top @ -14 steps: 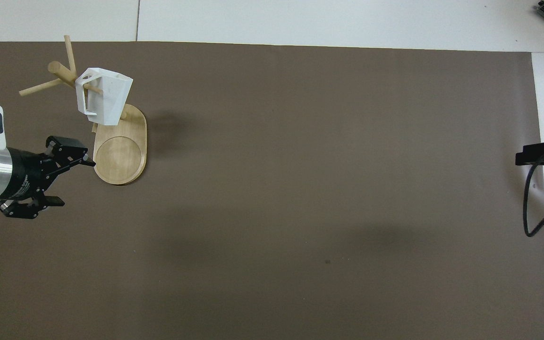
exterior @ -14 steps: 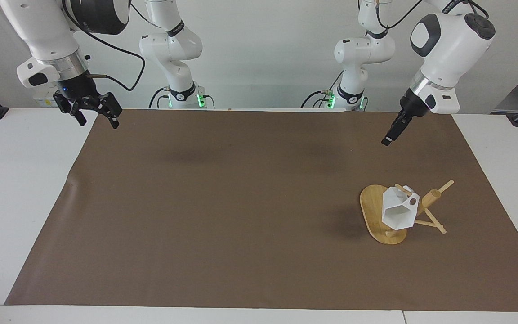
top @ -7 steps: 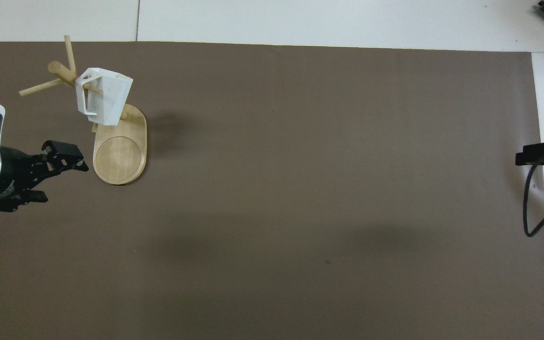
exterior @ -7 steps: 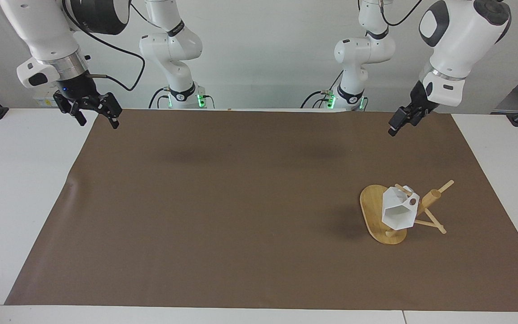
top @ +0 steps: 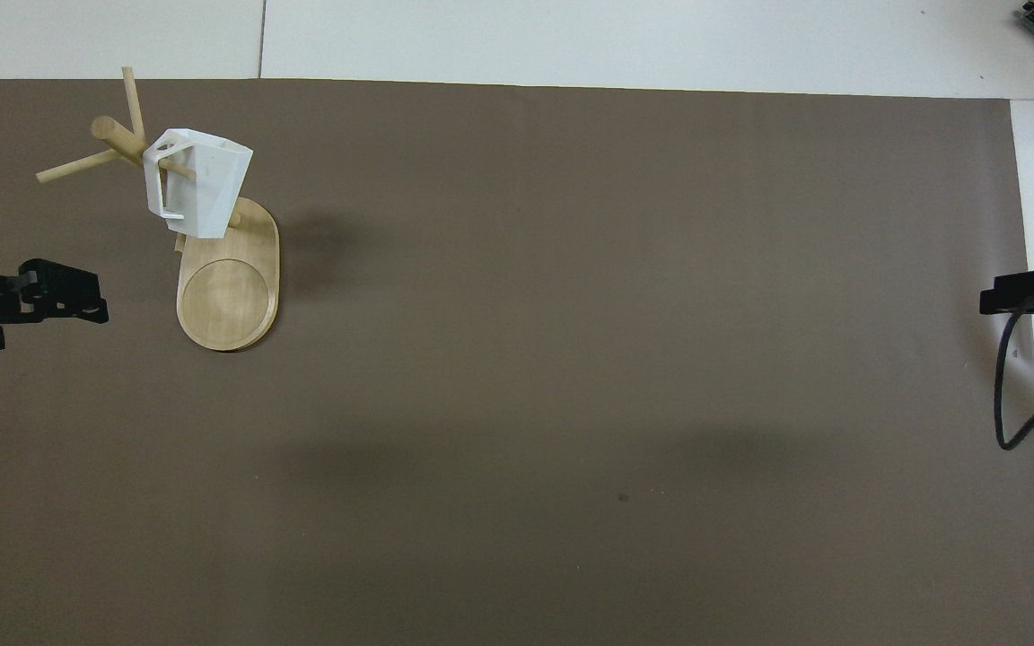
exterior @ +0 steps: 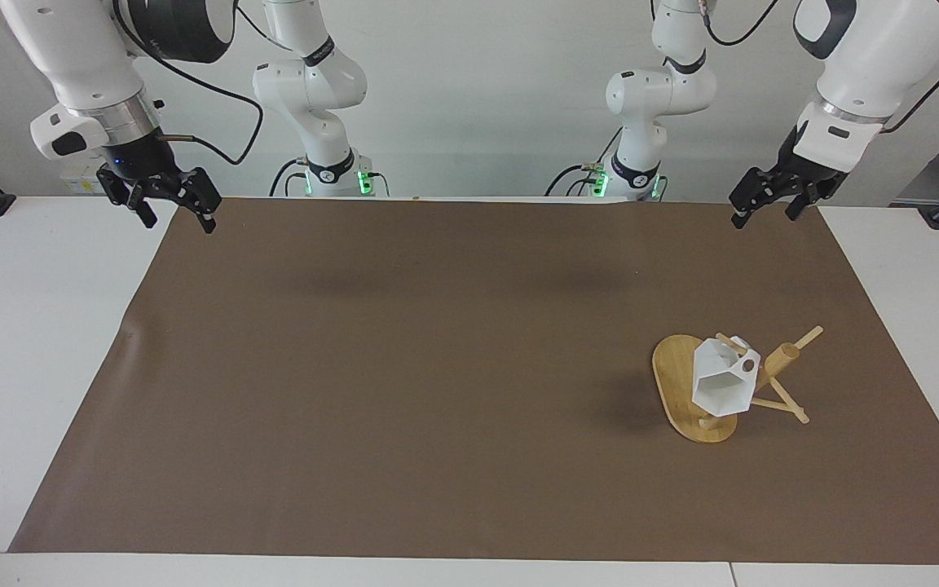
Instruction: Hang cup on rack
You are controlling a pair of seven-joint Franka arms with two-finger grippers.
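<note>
The matte white faceted cup (exterior: 720, 381) (top: 197, 182), its hexagonal mouth tipped sideways, hangs by its pierced blocky handle on a thin peg of the pale bamboo rack (exterior: 688, 390) (top: 228, 287), which stands on the brown mat (exterior: 437, 383) toward the left arm's end of the table. The cup hides part of the thick post. The left gripper (exterior: 765, 201) (top: 50, 301) hangs empty with fingers spread over the mat's edge, mostly cut off in the overhead view, and the right gripper (exterior: 174, 204) waits spread and empty over the mat's edge at the right arm's end.
</note>
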